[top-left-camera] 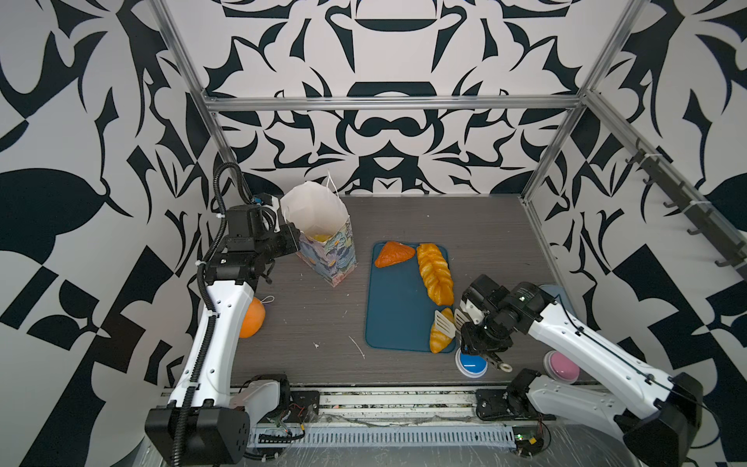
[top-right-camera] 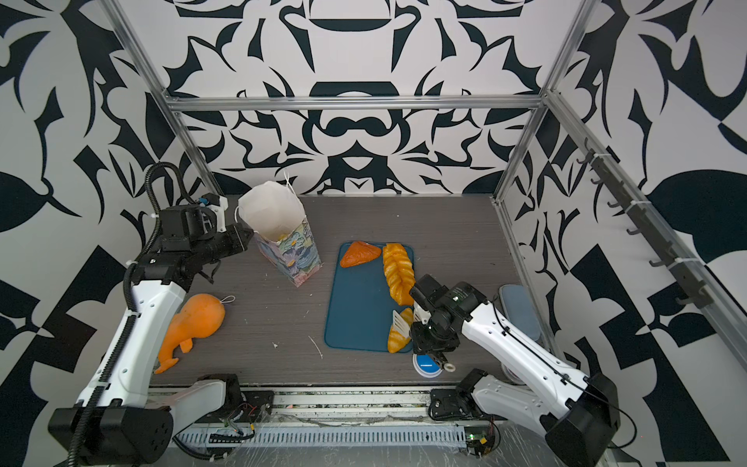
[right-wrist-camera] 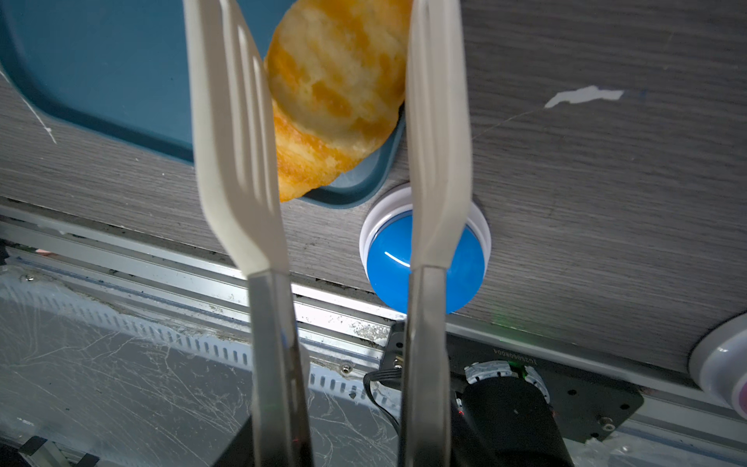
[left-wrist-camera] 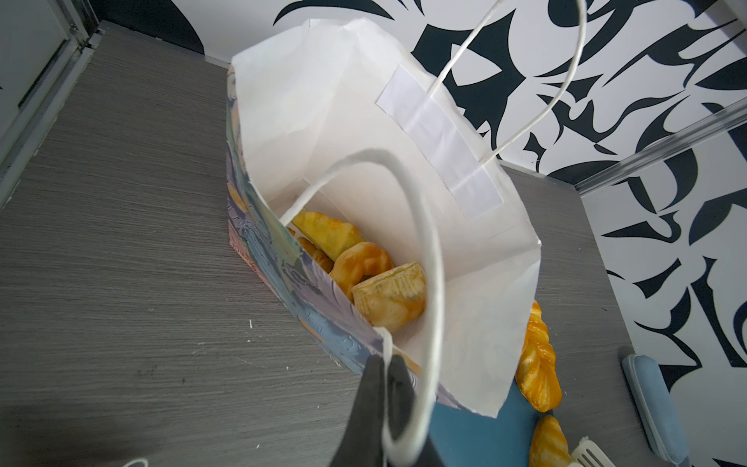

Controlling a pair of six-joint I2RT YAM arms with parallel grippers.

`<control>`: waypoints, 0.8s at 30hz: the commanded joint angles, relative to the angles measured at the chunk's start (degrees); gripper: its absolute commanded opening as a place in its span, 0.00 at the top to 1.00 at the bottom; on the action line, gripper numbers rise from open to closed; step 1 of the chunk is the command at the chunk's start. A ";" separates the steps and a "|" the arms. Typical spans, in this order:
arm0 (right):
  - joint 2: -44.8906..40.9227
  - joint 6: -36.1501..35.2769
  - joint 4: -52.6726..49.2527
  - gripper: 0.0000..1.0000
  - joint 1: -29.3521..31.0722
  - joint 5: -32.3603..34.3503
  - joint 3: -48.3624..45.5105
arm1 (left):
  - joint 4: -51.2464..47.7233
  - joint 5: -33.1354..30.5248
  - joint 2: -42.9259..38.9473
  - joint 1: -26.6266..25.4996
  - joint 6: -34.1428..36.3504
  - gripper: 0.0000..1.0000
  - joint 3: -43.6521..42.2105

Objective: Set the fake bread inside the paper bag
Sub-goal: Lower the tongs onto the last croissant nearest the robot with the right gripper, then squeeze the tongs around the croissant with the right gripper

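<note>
Left wrist view: the paper bag [left-wrist-camera: 364, 121] is held open by the clenched left claw [left-wrist-camera: 384, 366]; tongs [right-wrist-camera: 234, 161] gripped by the right claw [top-left-camera: 477, 343] are set around a croissant [right-wrist-camera: 335, 93].

The left end effector [left-wrist-camera: 386, 366] pinches the white handle [left-wrist-camera: 429, 250] of the open paper bag [left-wrist-camera: 355, 121], mid-frame; fake bread [left-wrist-camera: 390, 295] lies inside.

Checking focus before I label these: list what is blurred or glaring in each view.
Left wrist view: the left gripper and the near string handle are blurred, the bread inside the bag sharp. Right wrist view: the tongs are soft close to the lens, a glare streak sits on the blue button. Both top views: evenly lit, no hard shadows.
</note>
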 commanded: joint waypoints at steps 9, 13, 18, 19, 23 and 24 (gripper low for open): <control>1.18 0.21 2.52 0.49 -0.05 -1.47 -1.04 | 0.24 1.25 0.47 0.07 -0.43 1.00 -0.24; 1.88 0.31 3.35 0.49 -0.05 -2.10 -0.95 | 0.24 1.25 0.52 0.09 -0.37 1.00 -0.15; 2.50 0.14 4.30 0.49 -0.05 -2.19 -0.50 | 0.23 1.16 0.53 0.12 -0.36 1.00 -0.26; 2.74 0.10 4.47 0.49 -0.01 -2.17 -0.44 | 0.18 1.14 0.51 0.07 -0.35 1.00 -0.18; 3.16 0.02 4.76 0.51 -0.05 -1.77 -0.12 | 0.22 1.05 0.46 0.08 -0.35 1.00 -0.23; 3.16 -0.02 4.81 0.52 -0.05 -1.70 -0.03 | 0.19 0.95 0.51 0.11 -0.33 1.00 -0.13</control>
